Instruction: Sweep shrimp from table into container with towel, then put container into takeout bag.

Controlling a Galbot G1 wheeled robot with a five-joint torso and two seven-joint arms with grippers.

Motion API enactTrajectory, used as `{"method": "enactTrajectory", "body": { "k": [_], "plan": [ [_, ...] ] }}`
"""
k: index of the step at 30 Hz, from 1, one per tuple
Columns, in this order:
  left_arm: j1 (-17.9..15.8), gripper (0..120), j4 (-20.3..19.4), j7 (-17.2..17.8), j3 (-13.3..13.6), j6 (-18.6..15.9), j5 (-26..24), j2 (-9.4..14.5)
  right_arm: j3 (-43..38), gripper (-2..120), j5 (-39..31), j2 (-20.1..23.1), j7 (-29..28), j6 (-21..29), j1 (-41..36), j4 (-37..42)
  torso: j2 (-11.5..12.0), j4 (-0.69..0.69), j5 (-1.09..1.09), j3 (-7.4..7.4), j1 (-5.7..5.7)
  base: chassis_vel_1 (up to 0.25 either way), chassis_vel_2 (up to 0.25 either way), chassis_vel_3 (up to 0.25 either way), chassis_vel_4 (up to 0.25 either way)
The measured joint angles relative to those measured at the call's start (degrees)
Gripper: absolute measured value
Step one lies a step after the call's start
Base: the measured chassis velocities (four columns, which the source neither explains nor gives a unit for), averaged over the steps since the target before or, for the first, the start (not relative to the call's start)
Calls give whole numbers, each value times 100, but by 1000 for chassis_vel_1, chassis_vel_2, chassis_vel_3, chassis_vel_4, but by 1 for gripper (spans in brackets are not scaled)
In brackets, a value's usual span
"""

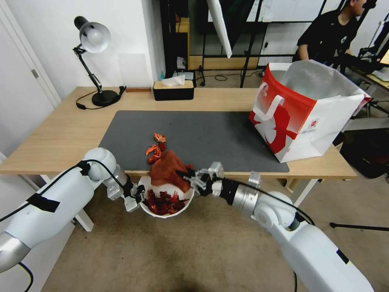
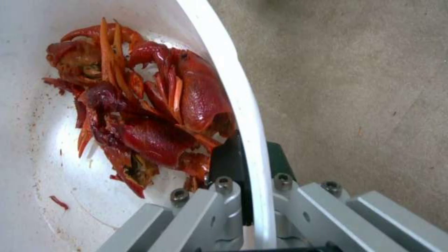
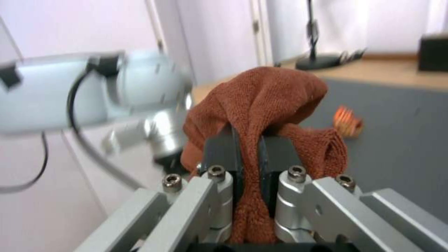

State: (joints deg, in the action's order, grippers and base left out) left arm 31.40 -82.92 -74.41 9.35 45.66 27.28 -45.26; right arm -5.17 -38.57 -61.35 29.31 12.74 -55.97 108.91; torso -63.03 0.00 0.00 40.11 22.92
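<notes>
My right claw (image 3: 250, 157): brushed matt metal links, black matt pads, pinching a knit, fuzzy rust cloth towel (image 3: 266, 94). My left claw (image 2: 250, 168): same metal, clamped on smooth glossy white plastic container (image 2: 243, 105). Shrimp (image 2: 154, 112) shells wet-glossy. Bench (image 1: 60, 134) matt light wood; mat (image 1: 202, 134) matt grey, maybe rubbery. Takeout bag (image 1: 300, 117) smooth, slightly shiny.

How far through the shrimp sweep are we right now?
Mostly swept: a pile of shrimp already lies in the container, which the left gripper holds by its rim at the table edge. The right gripper clamps the towel. A few shrimp remain on the mat; the takeout bag holds no container yet.
</notes>
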Motion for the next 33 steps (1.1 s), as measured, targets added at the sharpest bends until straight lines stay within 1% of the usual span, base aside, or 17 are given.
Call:
{"method": "enactTrajectory", "body": {
  "k": [1, 3, 4, 7, 8, 11, 12, 14, 18, 21, 22, 25, 26, 30, 31, 33],
  "plan": [
    [0, 0, 0, 0, 0, 0, 0, 0, 0, 4, 0, 0, 0, 0, 0, 0, 0, 0, 0, 0, 0, 0, 0, 0, 0],
    [11, 0, 17, 3, -22, 4, -2, 25, 49, 4, -204, -55, -167, -38, 368, -206, 0, -1, 0, 0, 0, 0, 0, 0, 0],
    [11, 0, 17, 3, -22, 4, -2, 25, 49, 4, -204, -55, -167, -38, 368, -206, 0, -1, 0, 0, 0, 0, 0, 0, 0],
    [20, 0, 43, 6, -67, 13, -12, 50, 244, 4, -415, -175, -411, -127, 985, -659, 0, 0, 0, 1, 0, 0, 0, 0, 0],
    [20, 0, 43, 6, -67, 13, -12, 50, 244, 4, -415, -175, -411, -127, 985, -659, 0, 0, 0, 1, 0, 0, 0, 0, 0],
    [26, 0, 44, 12, -98, 22, -32, 74, 497, 4, -424, -359, -647, -261, 1573, -1184, 1, 0, 0, 1, 0, 0, 0, 0, 0],
    [26, 0, 44, 12, -98, 22, -32, 74, 497, 4, -424, -359, -647, -261, 1573, -1184, 1, 0, 0, 1, 0, 0, 0, 0, 0],
    [29, 0, 41, 13, -120, 32, -32, 77, 738, 4, -355, -564, -829, -312, 2010, -1660, 1, 0, -1, 0, 1, 0, 0, 0, 0],
    [32, 0, 34, 13, -122, 43, -29, 87, 844, 4, -315, -675, -884, -319, 2186, -1917, 2, 0, 0, 1, 0, 0, 0, 0, 0],
    [42, 0, 17, 14, -131, 44, 16, 122, 1086, 4, -228, -968, -832, -302, 2682, -2781, 1, 1, -1, 1, 0, 0, 0, 0, 0],
    [42, 0, 17, 14, -131, 44, 16, 122, 1086, 4, -228, -968, -832, -302, 2682, -2781, 1, 1, -1, 1, 0, 0, 0, 0, 0],
    [42, 0, 33, 11, -159, 44, 14, 137, 1279, 4, -168, -1136, -750, -326, 3012, -3301, 2, -1, 0, 1, 1, 0, 0, 0, 0],
    [42, 0, 33, 11, -159, 44, 14, 137, 1279, 4, -168, -1136, -750, -326, 3012, -3301, 2, -1, 0, 1, 1, 0, 0, 0, 0],
    [69, 0, 54, 2, -223, 44, -45, 193, 1392, 4, -91, -1354, -703, -350, 3402, -3860, 1, 0, 0, 0, 0, 0, 0, 0, 0],
    [69, 0, 54, 2, -223, 44, -45, 193, 1392, 4, -91, -1354, -703, -350, 3402, -3860, 1, 0, 0, 0, 0, 0, 0, 0, 0],
    [113, 0, 54, 2, -268, 47, -65, 226, 1431, 4, -86, -1436, -663, -350, 3575, -4117, 1, 0, 0, 0, 0, 0, 0, 0, 0]
  ]
}}
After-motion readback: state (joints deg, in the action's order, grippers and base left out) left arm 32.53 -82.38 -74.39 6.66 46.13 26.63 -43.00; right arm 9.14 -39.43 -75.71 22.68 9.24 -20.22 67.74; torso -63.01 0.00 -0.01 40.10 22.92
